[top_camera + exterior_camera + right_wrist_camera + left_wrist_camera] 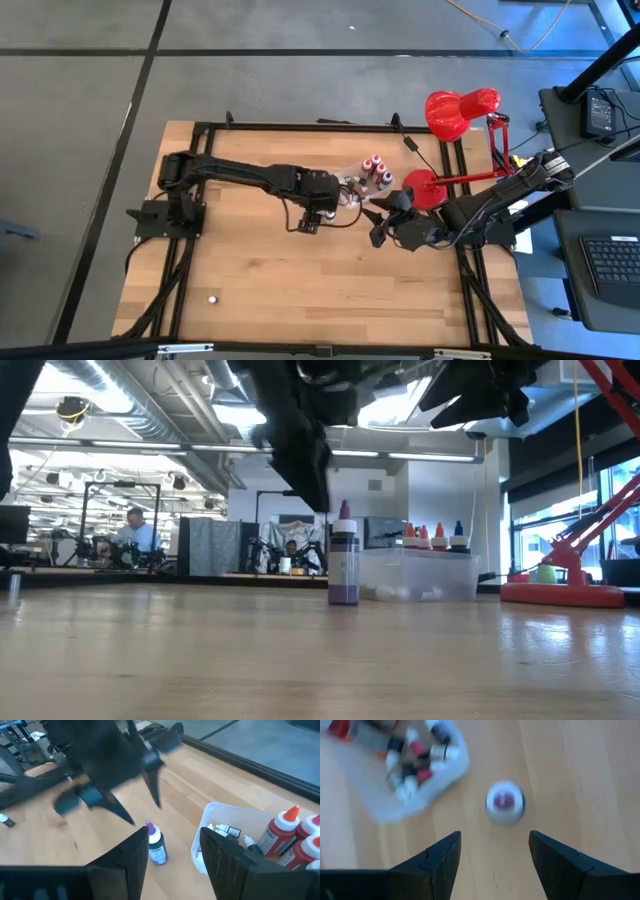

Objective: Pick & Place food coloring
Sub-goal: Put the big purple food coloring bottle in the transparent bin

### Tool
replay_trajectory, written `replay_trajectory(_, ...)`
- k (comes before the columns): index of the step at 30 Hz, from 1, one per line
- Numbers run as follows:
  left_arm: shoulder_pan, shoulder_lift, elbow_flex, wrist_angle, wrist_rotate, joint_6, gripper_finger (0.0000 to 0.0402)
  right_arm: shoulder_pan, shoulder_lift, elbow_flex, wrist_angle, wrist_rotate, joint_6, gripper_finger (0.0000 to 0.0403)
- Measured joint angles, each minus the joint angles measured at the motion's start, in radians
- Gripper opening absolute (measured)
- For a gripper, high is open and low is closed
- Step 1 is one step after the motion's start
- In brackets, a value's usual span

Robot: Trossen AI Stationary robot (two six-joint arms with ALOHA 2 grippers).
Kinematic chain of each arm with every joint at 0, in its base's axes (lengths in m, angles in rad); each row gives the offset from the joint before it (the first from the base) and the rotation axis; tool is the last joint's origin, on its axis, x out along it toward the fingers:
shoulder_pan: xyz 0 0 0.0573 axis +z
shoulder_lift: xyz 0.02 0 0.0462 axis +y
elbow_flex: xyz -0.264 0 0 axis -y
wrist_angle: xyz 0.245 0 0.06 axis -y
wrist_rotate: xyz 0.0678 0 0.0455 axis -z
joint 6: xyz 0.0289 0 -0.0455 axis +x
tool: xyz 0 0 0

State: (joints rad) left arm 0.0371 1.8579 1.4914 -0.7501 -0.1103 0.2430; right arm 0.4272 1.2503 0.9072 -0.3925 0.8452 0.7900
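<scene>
One small food coloring bottle (343, 565), with purple liquid and a pale cap, stands upright on its base on the wooden table, beside the clear tub (220, 811). More food coloring bottles (280, 832) stand and lie in the tub. My left gripper (492, 837) hangs open above the standing bottle (505, 802) and clear of it. My right gripper (172, 837) is open with nothing between its fingers. It points at the bottle (156, 845) and the tub from the table's right side.
A red desk lamp (460, 110) has its round base (425, 188) on the table right of the tub (362, 172). A tiny bottle (212, 297) stands alone near the front left. The black frame rails run along the table's edges.
</scene>
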Motion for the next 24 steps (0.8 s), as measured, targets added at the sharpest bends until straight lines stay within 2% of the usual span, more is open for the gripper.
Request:
replay_trajectory(3,0.012,-0.076,0.0,-0.059,0.005,-0.026,0.0231,-0.012,0.011,0.0,0.027,0.005,-0.019,0.0179)
replay_trajectory(6,0.036,-0.181,-0.037,-0.047,0.063,-0.055,0.0231,-0.024,0.047,0.0,0.055,0.006,-0.062,0.0179)
replay_trajectory(9,0.06,-0.308,-0.142,0.062,0.091,-0.114,0.0231,-0.037,0.11,-0.001,0.102,0.0,-0.106,0.0179)
replay_trajectory(13,0.077,-0.478,-0.324,0.246,0.076,-0.181,0.0231,-0.062,0.204,-0.001,0.214,-0.008,-0.186,0.0179)
replay_trajectory(16,0.076,-0.58,-0.457,0.391,0.076,-0.221,0.0231,-0.09,0.263,-0.001,0.298,-0.067,-0.273,0.0179)
replay_trajectory(20,0.068,-0.674,-0.594,0.537,0.078,-0.288,0.0231,-0.134,0.323,-0.001,0.379,-0.143,-0.328,0.0179)
replay_trajectory(24,0.055,-0.722,-0.665,0.577,0.077,-0.333,0.0231,-0.17,0.357,-0.001,0.404,-0.149,-0.331,0.0179)
